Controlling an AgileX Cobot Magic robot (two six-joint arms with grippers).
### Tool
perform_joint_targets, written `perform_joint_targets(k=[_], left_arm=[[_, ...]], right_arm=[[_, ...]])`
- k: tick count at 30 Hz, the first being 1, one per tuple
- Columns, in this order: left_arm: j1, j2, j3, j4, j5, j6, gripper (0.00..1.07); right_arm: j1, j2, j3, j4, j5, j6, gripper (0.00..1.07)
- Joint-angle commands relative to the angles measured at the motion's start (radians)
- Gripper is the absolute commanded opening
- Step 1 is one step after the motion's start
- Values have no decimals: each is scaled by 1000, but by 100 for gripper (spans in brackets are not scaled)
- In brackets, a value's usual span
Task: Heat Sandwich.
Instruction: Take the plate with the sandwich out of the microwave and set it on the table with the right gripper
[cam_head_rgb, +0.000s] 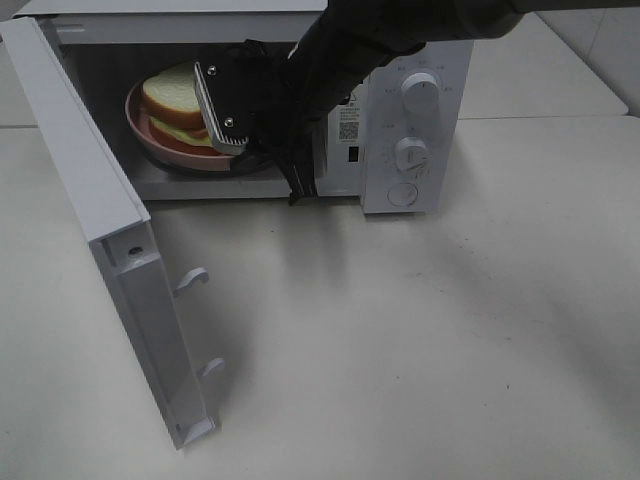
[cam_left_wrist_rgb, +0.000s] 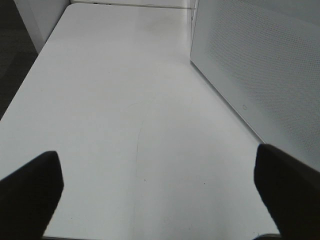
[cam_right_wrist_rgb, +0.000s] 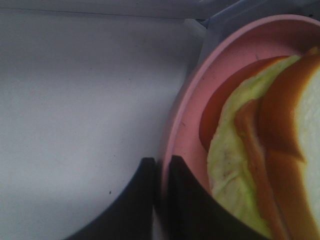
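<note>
The sandwich (cam_head_rgb: 172, 104), white bread with tan crust and yellow-green and red filling, lies on a round pink plate (cam_head_rgb: 141, 134) inside the open microwave (cam_head_rgb: 415, 120). My right arm reaches into the cavity from the upper right. In the right wrist view my right gripper (cam_right_wrist_rgb: 161, 162) is shut on the plate's rim (cam_right_wrist_rgb: 176, 120), with the sandwich (cam_right_wrist_rgb: 240, 165) close beside its fingers. My left gripper (cam_left_wrist_rgb: 160, 192) is open above bare table, with nothing between its fingers (cam_left_wrist_rgb: 30, 187). It does not show in the high view.
The microwave door (cam_head_rgb: 95, 175) swings wide open toward the front left, its latch hooks (cam_head_rgb: 190, 280) sticking out. Two knobs and a button sit on the panel at the right. The microwave's perforated side wall (cam_left_wrist_rgb: 260, 65) stands beside my left gripper. White table (cam_head_rgb: 420, 340) lies in front.
</note>
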Motion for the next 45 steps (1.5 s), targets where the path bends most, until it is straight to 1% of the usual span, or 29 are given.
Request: perform_joint_targets(k=[1,2,4,8,9,17,19,26,29,30,34,35,36,39,40,41,43,44,45], left_arm=[[2,-5,0,3,-9,1,96],[2,-5,0,3,-9,1,96],[2,-5,0,3,-9,1,96],[2,-5,0,3,-9,1,96],[2,-5,0,3,-9,1,96],[2,-5,0,3,-9,1,96],[2,-5,0,3,-9,1,96],[2,-5,0,3,-9,1,96],[2,-5,0,3,-9,1,96],[2,-5,0,3,-9,1,96],[2,-5,0,3,-9,1,96],[2,-5,0,3,-9,1,96],[2,-5,0,3,-9,1,96],[2,-5,0,3,-9,1,96],[2,-5,0,3,-9,1,96],[2,-5,0,3,-9,1,96],[2,-5,0,3,-9,1,96],[2,-5,0,3,-9,1,96],[2,-5,0,3,-9,1,96]], right_arm=[[-2,-42,46,53,-29,-39,0],[-2,-42,46,53,-29,-39,0],[-2,-72,104,86,-55,-76,0],[-2,-96,150,104,-77,-79,0],[-2,-111,179,114,-77,-84,0],[-2,-162,250,120,-88,-86,0],[-2,-189,281,139,-104,-93,0],[-2,-245,353,141,-110,-104,0],[-2,-291,413,141,-122,-104,0],[-2,-291,413,141,-122,-104,0],[-2,-352,486,141,-133,-104,0],[-2,-352,486,141,-133,-104,0],[-2,-376,520,141,-133,-104,0],[-2,-423,573,142,-149,-104,0],[-2,-423,573,142,-149,-104,0],[-2,-453,612,142,-167,-104,0],[-2,-484,651,142,-174,-104,0],[-2,-484,651,142,-174,-104,0],[-2,-519,694,142,-178,-104,0]])
